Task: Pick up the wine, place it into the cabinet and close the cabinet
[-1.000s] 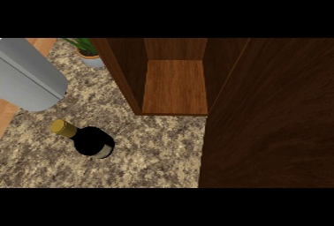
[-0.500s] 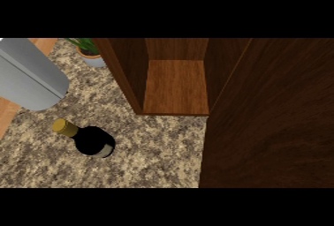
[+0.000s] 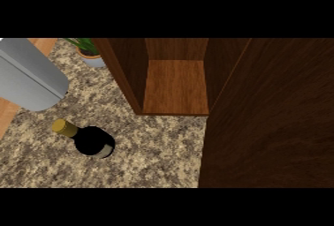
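The wine bottle [image 3: 90,140], dark glass with a gold cap, stands upright on the speckled granite counter [image 3: 157,152] at the lower left. Behind it and to the right is the wooden cabinet [image 3: 175,86], open, with a bare shelf inside. Its open door [image 3: 274,119] fills the right side of the view. A grey appliance stands in the upper left corner. Neither hand shows.
A small potted plant [image 3: 88,52] stands at the back left, beside the cabinet's left wall. The counter's left edge shows as a wooden strip [image 3: 8,117]. The door's edge stands about two bottle widths to the right of the bottle.
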Tool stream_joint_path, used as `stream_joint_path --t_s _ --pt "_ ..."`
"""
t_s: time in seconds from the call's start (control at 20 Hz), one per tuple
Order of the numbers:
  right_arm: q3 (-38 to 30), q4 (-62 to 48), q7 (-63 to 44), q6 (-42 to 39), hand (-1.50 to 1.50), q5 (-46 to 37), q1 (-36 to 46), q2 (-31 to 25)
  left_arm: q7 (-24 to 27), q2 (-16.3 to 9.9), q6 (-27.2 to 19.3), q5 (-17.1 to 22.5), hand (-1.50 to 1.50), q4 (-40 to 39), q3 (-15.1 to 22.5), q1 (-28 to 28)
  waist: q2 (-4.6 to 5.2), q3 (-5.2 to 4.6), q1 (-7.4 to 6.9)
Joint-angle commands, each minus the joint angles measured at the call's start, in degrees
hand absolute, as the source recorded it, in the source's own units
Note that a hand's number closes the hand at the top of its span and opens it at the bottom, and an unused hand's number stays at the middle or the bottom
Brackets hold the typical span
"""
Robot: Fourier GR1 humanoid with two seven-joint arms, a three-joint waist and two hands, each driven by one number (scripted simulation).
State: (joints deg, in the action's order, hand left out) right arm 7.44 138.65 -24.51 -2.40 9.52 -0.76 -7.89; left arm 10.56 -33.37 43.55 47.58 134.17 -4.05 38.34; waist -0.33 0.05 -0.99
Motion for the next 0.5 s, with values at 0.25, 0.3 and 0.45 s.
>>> stream_joint_path --t_s 0.25,0.3,0.45 --pt "-1.5 5.5 -5.2 0.9 -1.50 2.7 1.9 -0.2 -1.3 -2.3 -2.4 7.6 -1.50 6.5 -4.5 2.8 0.16 -0.01 0.62" --pt "-3.2 5.9 -4.1 -0.7 -1.50 4.5 0.6 -1.1 -0.9 -2.6 -3.0 10.0 -1.50 5.0 -4.2 2.9 0.17 0.02 0.86" --pt "-0.2 7.6 -4.0 -0.2 -1.50 1.6 -1.6 0.6 -1.5 -1.1 -5.4 8.0 -1.50 3.4 -3.7 -0.6 0.14 -0.02 1.07"
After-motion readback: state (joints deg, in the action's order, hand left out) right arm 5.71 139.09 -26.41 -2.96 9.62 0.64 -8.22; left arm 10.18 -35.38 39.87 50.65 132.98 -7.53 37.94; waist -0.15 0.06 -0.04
